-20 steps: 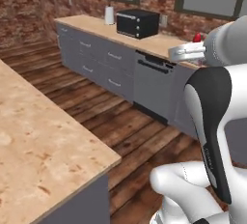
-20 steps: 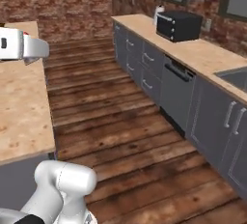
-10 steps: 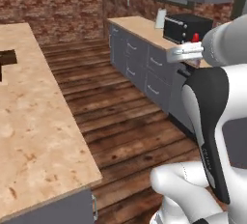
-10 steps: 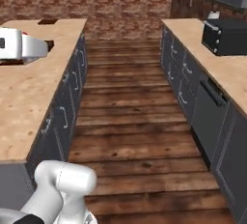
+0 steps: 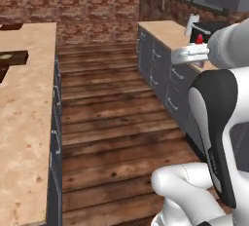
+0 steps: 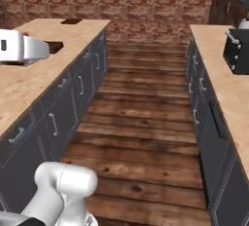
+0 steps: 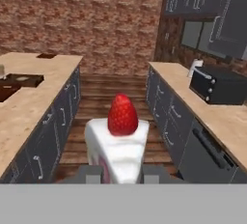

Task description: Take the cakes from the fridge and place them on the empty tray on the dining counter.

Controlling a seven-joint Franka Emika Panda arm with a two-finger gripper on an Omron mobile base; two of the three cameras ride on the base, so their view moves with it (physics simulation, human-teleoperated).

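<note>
A white cake point(image 7: 117, 147) slice topped with a red berry sits between my gripper's point(image 7: 123, 170) fingers, which are shut on its base. In the left base view the gripper point(image 5: 193, 50) hangs high at the right over the floor aisle, the cake's point(image 5: 199, 39) berry just above it. The dining counter point(image 5: 26, 122) with its beige mottled top runs along the left. Far down it lies a flat reddish-brown tray point(image 6: 72, 21), also the tray point(image 7: 48, 55) in the hand view. The fridge is out of view.
A thicker dark brown box-like tray point(image 7: 20, 80) lies nearer on the dining counter. On the right runs a wood-topped counter point(image 6: 221, 81) with grey cabinet fronts and a black microwave point(image 7: 218, 85). A wooden floor aisle point(image 6: 146, 118) lies between, with a brick wall behind.
The whole picture has swung: the base has turned, so the aisle and dining counter now lie straight ahead. The cake stays in the shut gripper.
</note>
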